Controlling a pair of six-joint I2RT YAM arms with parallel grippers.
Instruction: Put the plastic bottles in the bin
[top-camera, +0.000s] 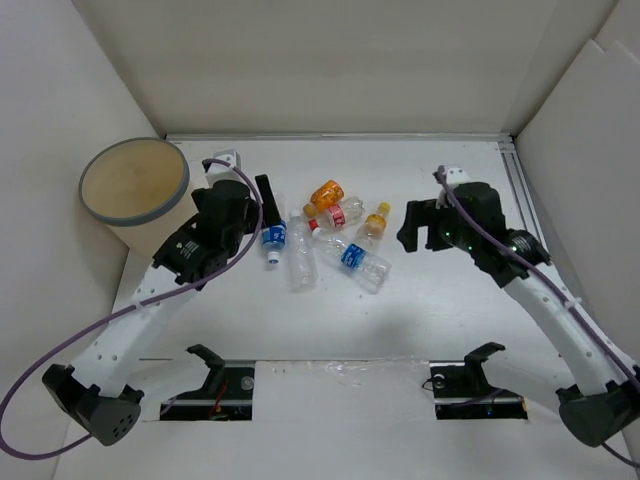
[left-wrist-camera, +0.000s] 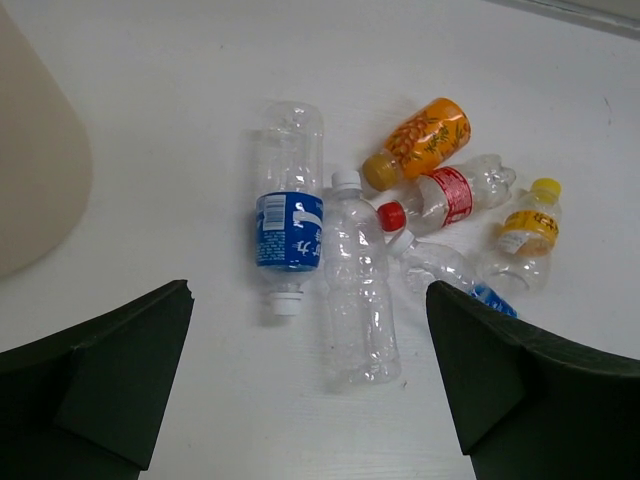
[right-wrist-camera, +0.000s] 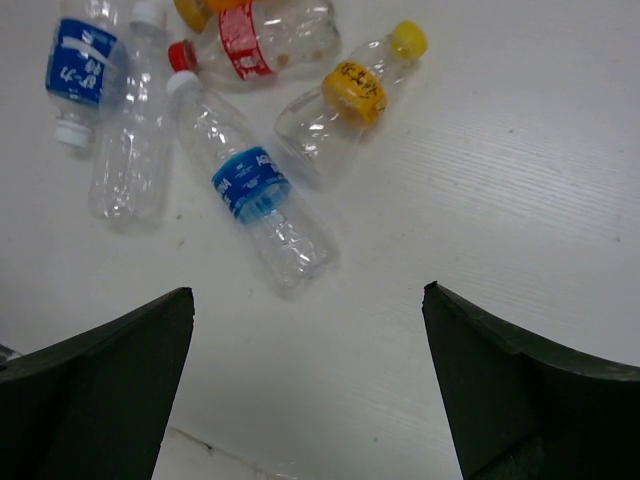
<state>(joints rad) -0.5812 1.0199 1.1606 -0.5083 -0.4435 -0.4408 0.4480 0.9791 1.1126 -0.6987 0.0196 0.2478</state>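
Several plastic bottles (top-camera: 325, 232) lie in a loose cluster on the white table between the two arms. In the left wrist view I see a blue-labelled bottle (left-wrist-camera: 289, 215), an unlabelled clear one (left-wrist-camera: 360, 290), an orange one (left-wrist-camera: 420, 140), a red-labelled one (left-wrist-camera: 445, 195) and a yellow-capped one (left-wrist-camera: 530, 235). The bin (top-camera: 150, 215) stands at the far left, its tan inside showing nothing in it. My left gripper (left-wrist-camera: 310, 390) hovers open just left of the cluster. My right gripper (right-wrist-camera: 308, 385) hangs open to its right, near another blue-labelled bottle (right-wrist-camera: 255, 190). Neither holds anything.
White walls close in the table at the back and on both sides. The bin's cream wall (left-wrist-camera: 35, 170) sits at the left edge of the left wrist view. Two black stands (top-camera: 210, 365) are fixed along the near edge.
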